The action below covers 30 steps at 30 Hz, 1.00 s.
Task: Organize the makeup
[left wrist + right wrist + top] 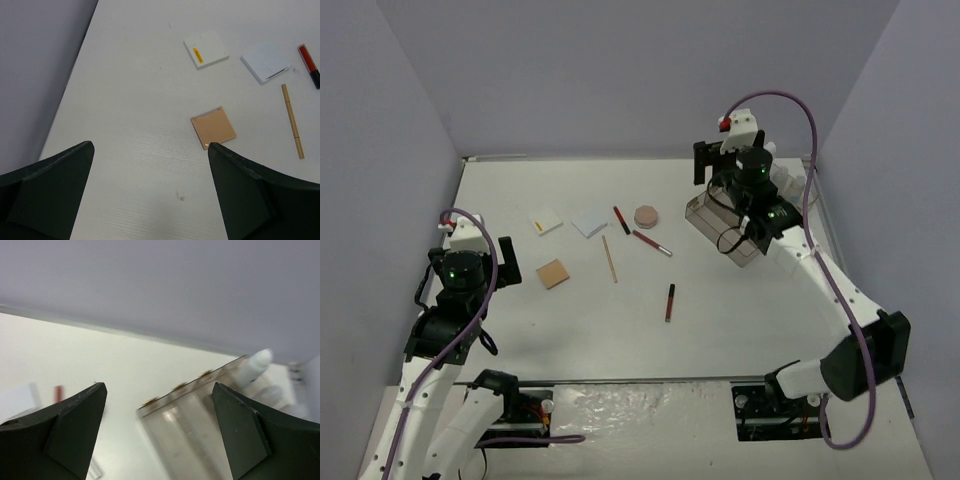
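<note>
The makeup lies loose mid-table: a white pad [548, 221], a pale-blue pad [590, 222], a tan pad [553, 273], a wooden pencil [609, 258], red pencils [621, 219] [670, 301] and a round pink compact [647, 215]. My left gripper [150, 146] hangs open over bare table, with the tan pad [213, 127] just past its right fingertip. My right gripper [159, 386] is open and empty above the smoky clear tray [200, 435]. A white-capped bottle [256, 364] stands in the tray's far end.
The tray [703, 213] sits at the back right under my right gripper [730, 185]. Walls close the table at the left, back and right. A red-and-silver pencil [651, 243] lies just in front of the compact. My left gripper [470, 275] is near the left wall.
</note>
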{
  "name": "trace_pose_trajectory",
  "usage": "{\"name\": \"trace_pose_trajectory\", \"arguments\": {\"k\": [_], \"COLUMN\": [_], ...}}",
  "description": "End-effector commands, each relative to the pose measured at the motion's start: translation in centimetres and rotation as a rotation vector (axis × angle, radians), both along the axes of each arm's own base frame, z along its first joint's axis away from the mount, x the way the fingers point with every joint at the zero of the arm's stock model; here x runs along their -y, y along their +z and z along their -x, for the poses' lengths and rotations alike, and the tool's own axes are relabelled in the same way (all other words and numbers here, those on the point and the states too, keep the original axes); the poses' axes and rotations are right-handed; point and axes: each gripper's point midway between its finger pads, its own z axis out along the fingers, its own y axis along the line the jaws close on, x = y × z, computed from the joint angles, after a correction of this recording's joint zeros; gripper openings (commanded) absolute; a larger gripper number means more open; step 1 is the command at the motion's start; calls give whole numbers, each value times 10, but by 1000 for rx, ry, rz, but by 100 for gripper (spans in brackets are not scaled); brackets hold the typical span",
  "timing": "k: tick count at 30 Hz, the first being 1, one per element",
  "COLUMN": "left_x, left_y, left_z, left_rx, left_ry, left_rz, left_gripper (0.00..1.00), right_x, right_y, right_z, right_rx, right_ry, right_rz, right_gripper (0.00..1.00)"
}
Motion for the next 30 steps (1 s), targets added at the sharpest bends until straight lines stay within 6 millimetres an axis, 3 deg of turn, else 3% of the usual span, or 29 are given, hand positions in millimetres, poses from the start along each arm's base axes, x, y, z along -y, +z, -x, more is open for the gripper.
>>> {"name": "trace_pose_trajectory", "arguments": {"k": [1,4,6,8,14,23,30], "left_x": [4,4,5,3,1,3,4], "left_y": [15,14,14,13,12,10,9], "left_z": [-11,-12,-12,-12,-12,-13,-13], "left_rx": [61,56,54,53,46,36,36], "left_ry": [-2,-4,-6,2,12,3,1], "left_rz": [30,29,31,26,18,22,22], "left_gripper": [97,97,97,97,97,97,97], "right_x": [-20,-41,-51,-58,-64,-76,-71], "right_y": [-66,-115,-163,-196,-257,-297,-317], "right_z": [74,112,147,174,218,225,227], "right_rx": [-172,-301,-440,-526,-637,-690,-705], "right_ry": [-124,-114,-120,-129,-190,-189,-219], "right_rz": [-216,-230,-245,-246,-262,-269,-228], "right_gripper": [84,84,84,82,75,55,31]}}
